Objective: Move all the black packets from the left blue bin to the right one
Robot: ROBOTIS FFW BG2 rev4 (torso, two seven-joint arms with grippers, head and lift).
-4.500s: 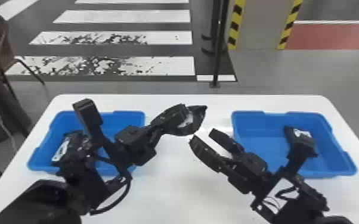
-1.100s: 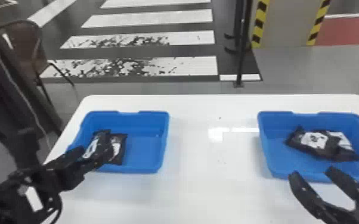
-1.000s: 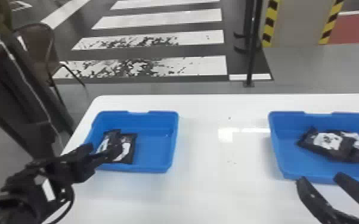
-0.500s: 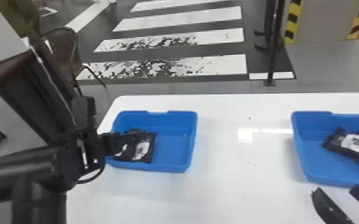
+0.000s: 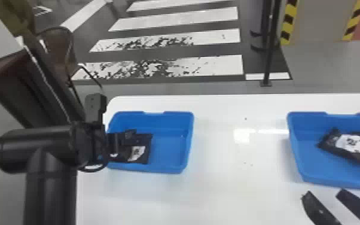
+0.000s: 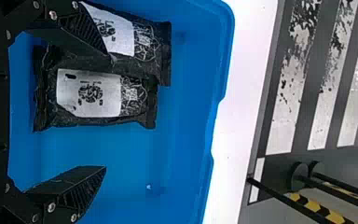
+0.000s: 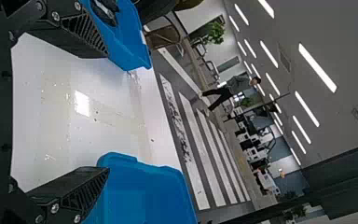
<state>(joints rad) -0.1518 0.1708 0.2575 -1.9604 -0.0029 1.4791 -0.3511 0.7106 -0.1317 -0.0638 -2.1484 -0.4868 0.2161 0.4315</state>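
Left wrist view: two black packets (image 6: 137,84) lie side by side in the left bin (image 6: 135,149), one partly overlapping the other. Each bears a white label (image 6: 109,100) with dark print too small to make out. The left tool (image 5: 125,138) is over them, its fingers spread wide, holding nothing; one finger crosses a packet, the other is over bare bin floor. In the head view, the right bin (image 5: 314,155) holds black packets too, another white label facing up. The right tool (image 5: 324,192), released, is near that bin's near side, over the white table (image 5: 236,185).
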